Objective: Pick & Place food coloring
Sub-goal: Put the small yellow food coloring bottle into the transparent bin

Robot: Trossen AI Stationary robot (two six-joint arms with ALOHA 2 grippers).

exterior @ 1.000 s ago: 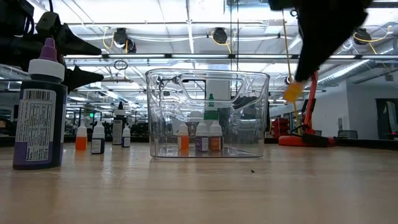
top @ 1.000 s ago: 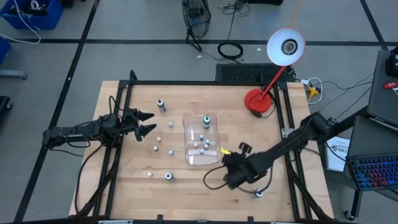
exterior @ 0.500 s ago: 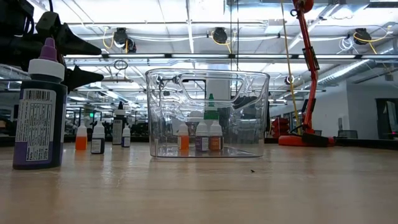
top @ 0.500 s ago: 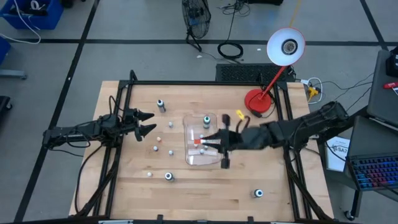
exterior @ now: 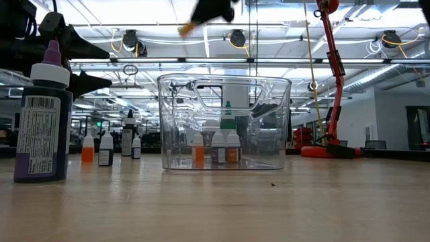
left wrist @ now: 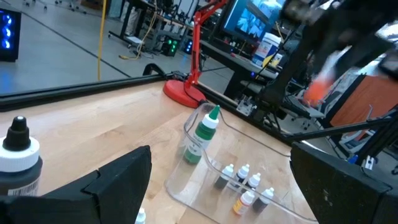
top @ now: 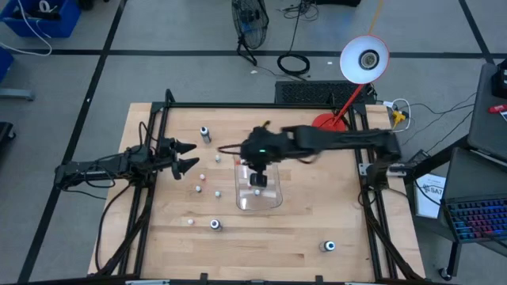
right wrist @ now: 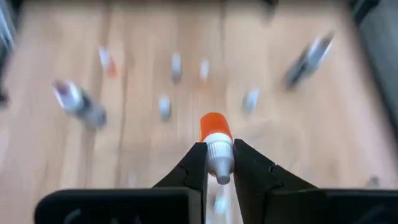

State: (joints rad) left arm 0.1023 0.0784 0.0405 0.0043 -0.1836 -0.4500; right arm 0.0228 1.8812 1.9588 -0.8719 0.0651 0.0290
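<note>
Reaching across the middle of the high frame, the right arm's end effector point(top: 257, 162) hangs over the upper part of the clear rectangular plastic tray point(top: 273, 198). Its fingers point(right wrist: 198, 165) are clamped on a tiny orange-bodied bottle with a white cap point(right wrist: 216, 144) — only the right wrist view shows this grip; from above the bottle is hidden under the arm.

At the left edge of the light wooden surface point(top: 261, 249), the left arm's end effector point(top: 187, 156) waits with its fingers spread wide and nothing between them.

Loose food coloring bottles lie scattered left of the tray, among them a dark-bodied bottle with a white cap point(top: 205, 134) in the upper left of the surface, while another bottle point(top: 329, 246) stands alone near the lower right edge. The lower band of the surface and its right side, below the red desk lamp point(top: 331, 130), are mostly bare — roomy ground for the arms.

The low view shows a row of small bottles standing upright inside the tray point(exterior: 225, 121) and a large dark bottle with a purple cap point(exterior: 42, 117) close at its left. The left wrist view adds a green-capped bottle point(left wrist: 202, 134) just inside the tray's left end.
</note>
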